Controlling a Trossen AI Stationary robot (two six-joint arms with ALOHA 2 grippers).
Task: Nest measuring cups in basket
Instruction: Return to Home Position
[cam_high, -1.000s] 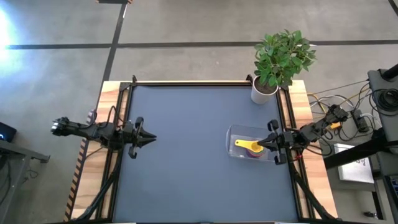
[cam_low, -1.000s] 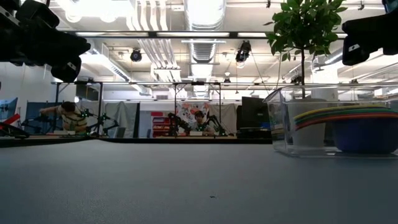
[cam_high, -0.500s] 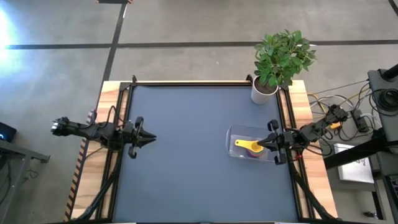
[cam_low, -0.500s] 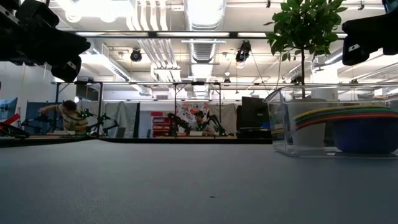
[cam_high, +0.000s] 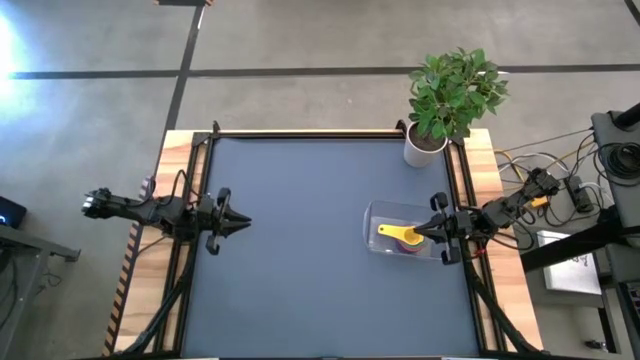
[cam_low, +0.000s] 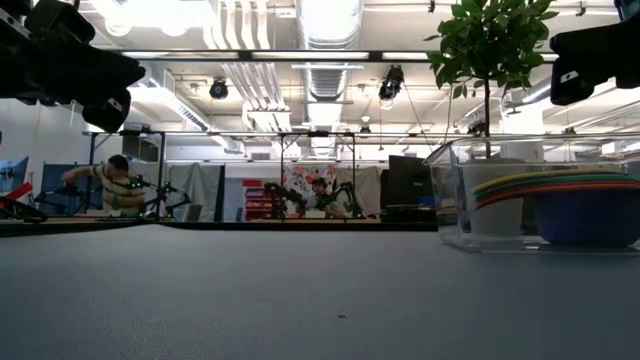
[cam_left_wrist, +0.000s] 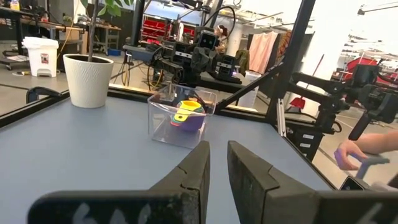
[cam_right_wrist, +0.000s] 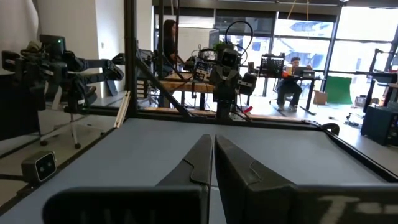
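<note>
The clear basket (cam_high: 379, 212) sits at the table's (cam_high: 300, 290) 3 o'clock. It holds the nested measuring cups (cam_high: 402, 236), yellow topmost with coloured rims layered beneath. The right gripper (cam_high: 422, 232), fingers pressed together, hovers at the stack's 3 o'clock. The left gripper (cam_high: 243, 225), fingers drawn close and empty, is at the table's 9 o'clock.

- Robotics lab in an open industrial hall;
- exposed ceiling ducts (cam_low: 330, 25) and bright lights ran overhead;
- other robot-arm rigs (cam_low: 320, 195) stood on framed benches behind;
- a person (cam_low: 110, 185) sat at one such station;
- bare concrete floor (cam_high: 300, 60) carried dark tape lines;
- cables (cam_high: 575, 190) trailed beside the table (cam_high: 300, 300)
</note>
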